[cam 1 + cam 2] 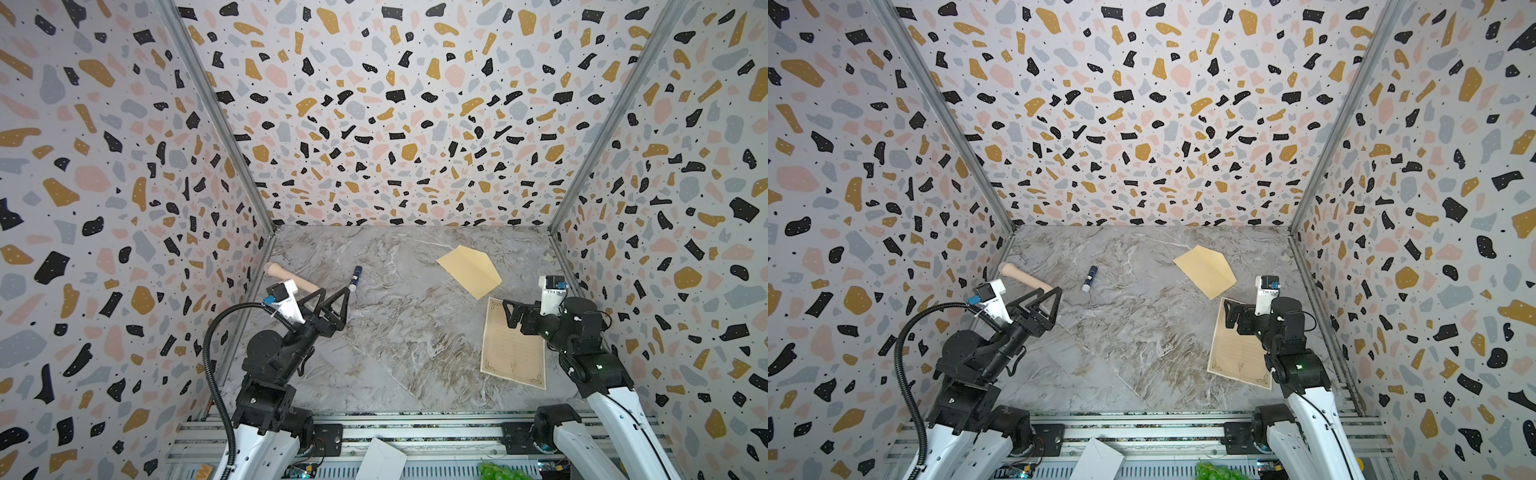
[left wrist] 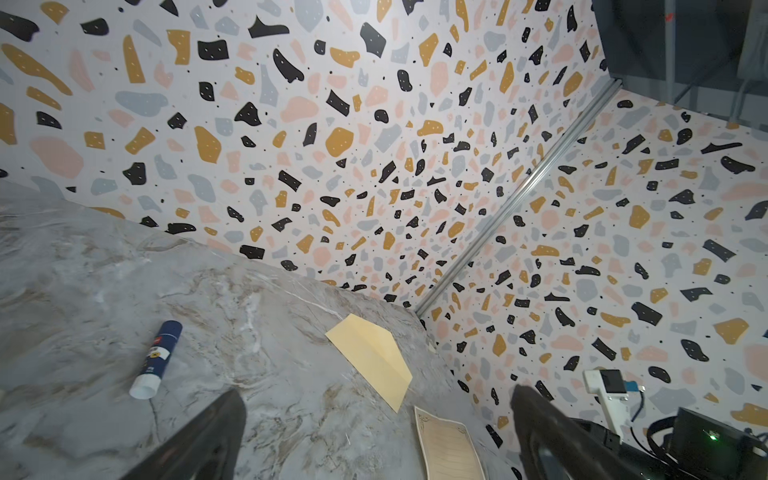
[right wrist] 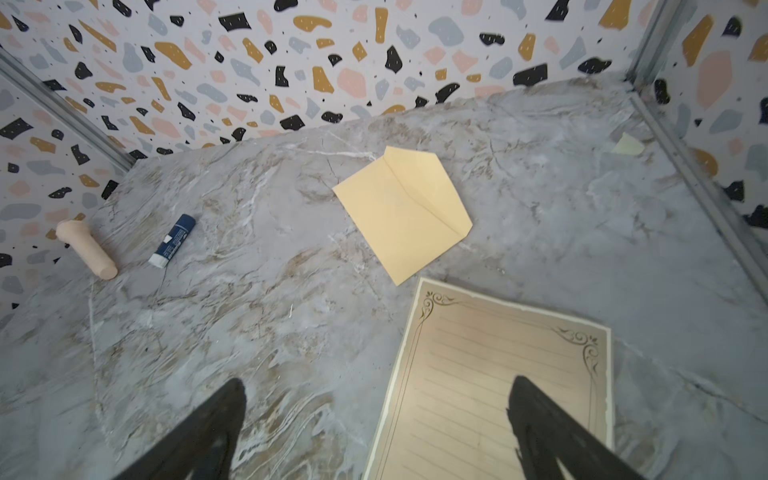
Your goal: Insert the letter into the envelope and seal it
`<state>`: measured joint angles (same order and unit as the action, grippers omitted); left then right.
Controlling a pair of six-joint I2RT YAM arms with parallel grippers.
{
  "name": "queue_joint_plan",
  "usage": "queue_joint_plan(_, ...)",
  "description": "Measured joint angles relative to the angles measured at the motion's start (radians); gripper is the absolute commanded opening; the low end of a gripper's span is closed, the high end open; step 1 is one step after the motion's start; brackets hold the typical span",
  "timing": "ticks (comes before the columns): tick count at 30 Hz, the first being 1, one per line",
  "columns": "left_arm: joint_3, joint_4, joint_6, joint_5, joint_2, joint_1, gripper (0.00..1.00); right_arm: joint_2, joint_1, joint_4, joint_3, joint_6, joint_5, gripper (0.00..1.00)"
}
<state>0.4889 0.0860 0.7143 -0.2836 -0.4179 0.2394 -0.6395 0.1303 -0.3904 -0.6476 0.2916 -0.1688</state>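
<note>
The letter (image 3: 465, 374) lies just beside the envelope (image 3: 403, 212), corners perhaps touching.

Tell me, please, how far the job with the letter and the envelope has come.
Nothing looks done yet. The letter lies flat on the table, outside the envelope, whose flap is open. In hand: nothing. The right tool is open and empty above the letter's far end, and the left tool is open and empty near the glue stick. Left: pick up the letter, insert it, seal the flap.
</note>
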Motion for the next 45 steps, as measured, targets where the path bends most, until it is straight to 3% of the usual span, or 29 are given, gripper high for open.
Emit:
queue_joint_plan(4,0.002,-0.014,0.003,0.003,-0.103,0.1,1.0,-0.01,-0.001,-0.029,0.0,0.024,-0.011,0.99)
queue_joint_plan(12,0.132,-0.002,-0.087,0.085,-0.521,0.518,1.0,-0.121,-0.052,-0.023,-0.014,0.017,0.006,0.99)
queue_joint_plan(16,0.166,0.044,-0.119,0.073,-0.664,0.603,1.0,-0.217,-0.104,0.002,-0.015,0.012,0.007,0.99)
queue_joint_plan(23,0.328,0.106,-0.176,0.03,-0.92,0.631,1.0,-0.34,-0.254,0.155,0.001,0.027,-0.042,0.99)
queue_joint_plan(30,0.533,0.06,-0.301,0.015,-1.073,0.628,1.0,-0.508,-0.385,0.316,0.008,0.042,-0.122,0.99)
queue_joint_plan(36,0.629,0.058,-0.322,-0.044,-1.199,0.606,1.0,-0.579,-0.404,0.367,0.007,0.047,-0.138,0.99)
queue_joint_plan(45,0.655,0.056,-0.311,-0.102,-1.323,0.595,1.0,-0.6,-0.428,0.431,0.042,0.08,-0.092,0.99)
